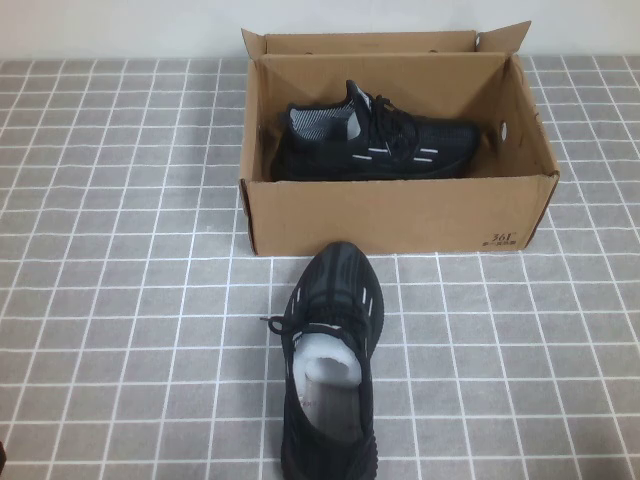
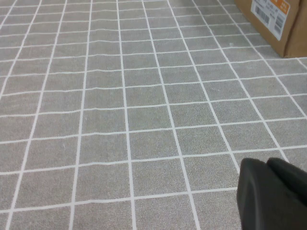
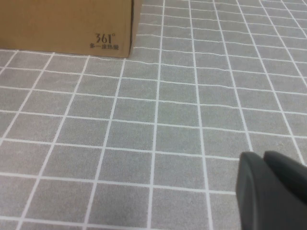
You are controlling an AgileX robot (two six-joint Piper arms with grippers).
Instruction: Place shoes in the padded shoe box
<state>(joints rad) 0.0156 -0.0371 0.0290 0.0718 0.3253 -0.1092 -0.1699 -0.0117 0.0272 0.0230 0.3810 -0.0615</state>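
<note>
The brown cardboard shoe box [image 1: 400,215] stands open at the back middle of the table, with its "361" print on the front right corner. One black sneaker [image 1: 380,140] lies lengthwise inside it, toe to the right. The other black sneaker [image 1: 328,370] stands on the table in front of the box, toe toward it, with white paper stuffing in its opening. Neither arm shows in the high view. My left gripper [image 2: 267,165] is shut and empty, low over the tiles, with a box corner [image 2: 276,19] ahead. My right gripper [image 3: 264,160] is shut and empty, with the box's printed corner [image 3: 67,24] ahead.
The table is covered by a grey cloth with a white grid [image 1: 120,300]. The box's flaps [image 1: 500,40] stand up at the back. A barcode label [image 2: 271,12] is on the box's end wall.
</note>
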